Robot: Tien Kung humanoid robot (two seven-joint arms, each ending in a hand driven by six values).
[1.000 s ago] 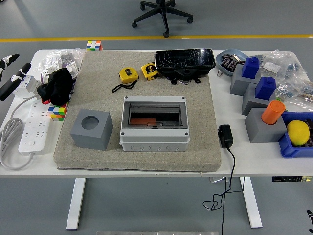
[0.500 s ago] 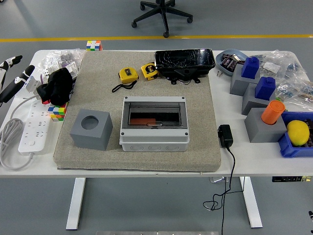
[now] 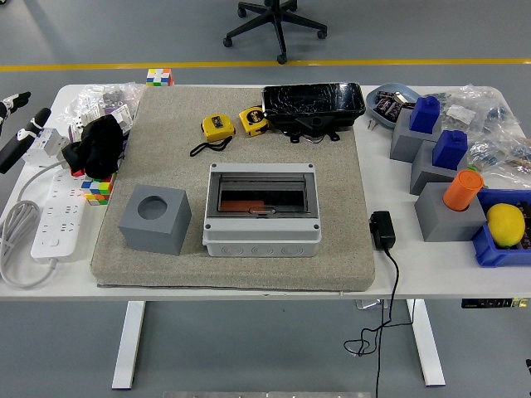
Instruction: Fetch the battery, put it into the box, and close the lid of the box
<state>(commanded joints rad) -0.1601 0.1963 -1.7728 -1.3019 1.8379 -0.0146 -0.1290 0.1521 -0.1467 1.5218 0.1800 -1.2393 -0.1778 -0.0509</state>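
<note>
The grey box [image 3: 262, 236] sits mid-mat, its smoky clear lid [image 3: 262, 195] lying flat over the opening. Through the lid an orange-red object [image 3: 245, 205] shows inside; I cannot tell whether it is the battery. My left hand [image 3: 18, 131] hovers at the far left edge of the table, by the power strip, its black fingers [image 3: 10, 151] stretched out and holding nothing. It is far from the box. The right hand is out of view but for a sliver at the lower right edge.
On the grey mat [image 3: 166, 149] are a grey cube with a round hole [image 3: 154, 217], two yellow tape measures [image 3: 217, 126] and a black tray [image 3: 314, 105]. A black cloth [image 3: 98, 145] and power strip [image 3: 56, 217] lie left. Grey blocks [image 3: 444, 217], an orange cylinder [image 3: 463, 189] and a lemon [image 3: 505, 222] crowd the right.
My left hand shifted slightly right, then drew back toward the left edge. The sliver of the right hand at the lower right corner shifted slightly right. Nothing on the table moved.
</note>
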